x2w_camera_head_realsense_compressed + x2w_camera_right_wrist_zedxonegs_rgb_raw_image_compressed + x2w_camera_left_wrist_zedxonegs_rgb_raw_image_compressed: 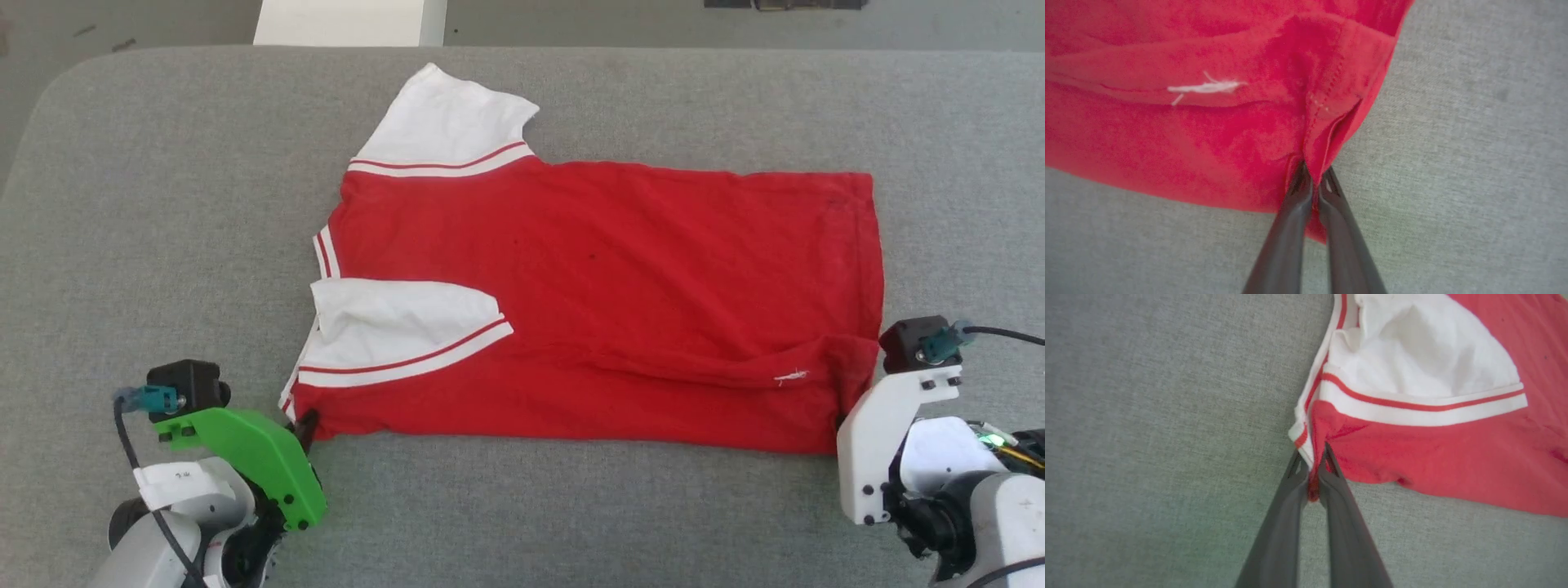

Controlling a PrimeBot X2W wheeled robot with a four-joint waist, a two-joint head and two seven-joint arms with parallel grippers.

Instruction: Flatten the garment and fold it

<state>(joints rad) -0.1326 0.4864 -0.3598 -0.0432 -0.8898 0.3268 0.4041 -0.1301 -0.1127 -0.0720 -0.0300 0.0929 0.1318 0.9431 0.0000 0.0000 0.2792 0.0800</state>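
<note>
The garment (604, 286) is a red T-shirt with white sleeves and red-and-white trim, lying sideways on the grey surface with its plain side up. One sleeve (445, 122) points to the far side, the other (400, 331) is folded over the body. My left gripper (306, 425) is shut on the near corner by the striped collar trim; in the left wrist view the fingers (1312, 473) pinch red cloth (1412, 457). My right gripper (841, 420) is shut on the near hem corner; its fingers (1312, 183) clamp a fold of red fabric (1208, 134).
The grey padded surface (163, 204) reaches around the shirt on all sides, with a rounded far-left corner. A white block (351, 20) stands beyond its far edge. A white thread tuft (790, 376) lies on the shirt near the hem.
</note>
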